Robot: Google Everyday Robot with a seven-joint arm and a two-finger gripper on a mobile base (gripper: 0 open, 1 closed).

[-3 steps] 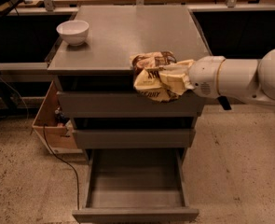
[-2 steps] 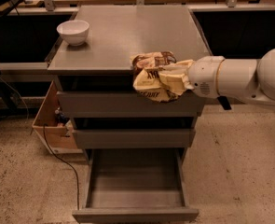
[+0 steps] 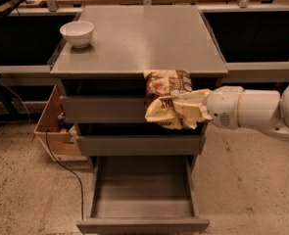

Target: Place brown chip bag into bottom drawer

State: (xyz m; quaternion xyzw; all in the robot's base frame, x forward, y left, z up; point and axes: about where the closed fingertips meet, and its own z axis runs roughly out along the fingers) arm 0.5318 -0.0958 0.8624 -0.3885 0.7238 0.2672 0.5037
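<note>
Far left on the floor, a cardboard box [image 3: 50,126] is tucked beside the cabinet, with a dark cable [image 3: 65,166] trailing across the floor in front of it. Neither looks to be in the way.

Up on the desk [image 3: 149,38], a white bowl [image 3: 77,32] sits by the left edge, well apart from the action.

Across to the middle: the bottom drawer [image 3: 141,192] is pulled right out, its grey tray bare and facing up. It looks ready for a drop from above. The two wider drawers [image 3: 105,109] over it are pushed in, so nothing overhangs that tray.

And here's the brown chip bag [image 3: 166,98]! It's off the desk, in the air just in front of the upper drawer fronts and high above the right half of the open tray. It's crumpled, with its long axis close to upright and leaning a touch. The dark brown end is up by the desk edge. The cream-yellow lettered end points down and to the left.

On the right, the pincer [image 3: 192,109] comes in sideways on its white arm [image 3: 254,109] and is clamped on the bag's lower right side. My read is that this side grip carries it clear of the desk edge. It needs to come lower before letting go.
</note>
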